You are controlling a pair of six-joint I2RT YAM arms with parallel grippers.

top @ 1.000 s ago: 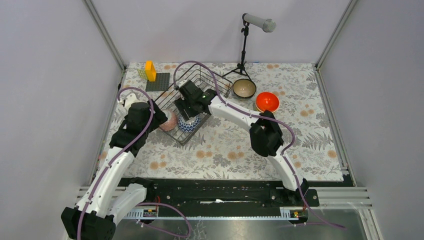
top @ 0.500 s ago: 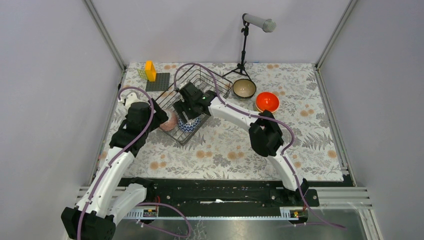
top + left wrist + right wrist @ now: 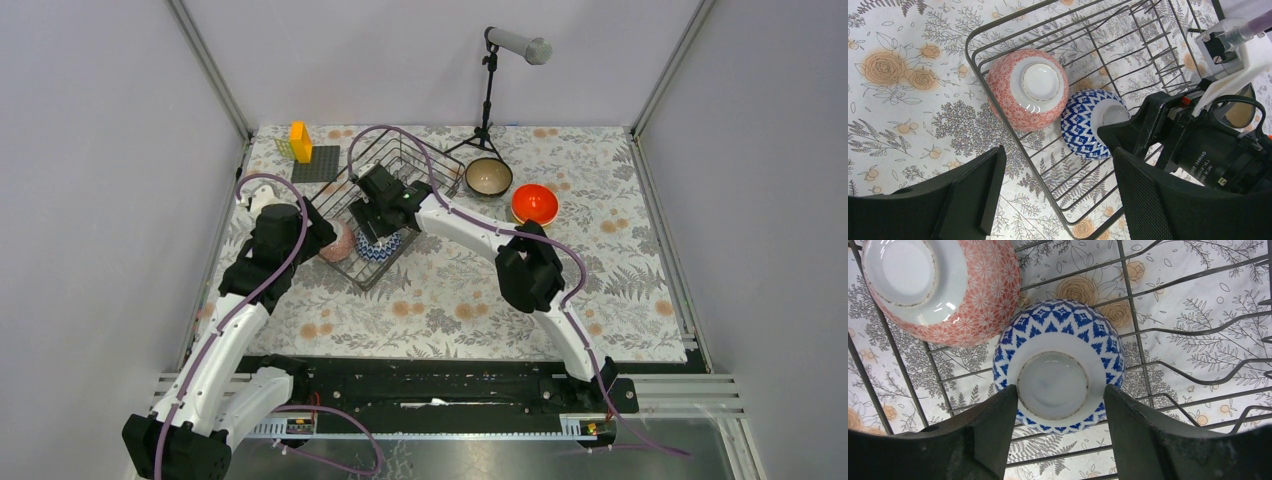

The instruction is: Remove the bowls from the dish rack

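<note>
The dish rack (image 3: 405,160) sits at the back left of the mat, with two bowls upside down in its near end. One is pink speckled (image 3: 1027,89) and one blue-and-white patterned (image 3: 1060,360). My right gripper (image 3: 1060,396) reaches down into the rack, open, one finger on each side of the blue-and-white bowl's foot. I cannot tell if the fingers touch it. My left gripper (image 3: 1055,200) hovers open above the rack's near corner, holding nothing. A dark bowl with a beige inside (image 3: 488,177) and an orange bowl (image 3: 534,203) stand on the mat to the right.
A yellow-orange block (image 3: 300,140) and a flat dark square plate (image 3: 316,163) lie behind the rack at the back left. A tripod stand (image 3: 488,110) rises at the back centre. The rack's upright tines (image 3: 1198,330) stand close beside the blue-and-white bowl.
My right gripper's jaws widened, then narrowed around the blue-and-white bowl, and the wrist shifted slightly. The left arm and both bowls stayed where they were.
</note>
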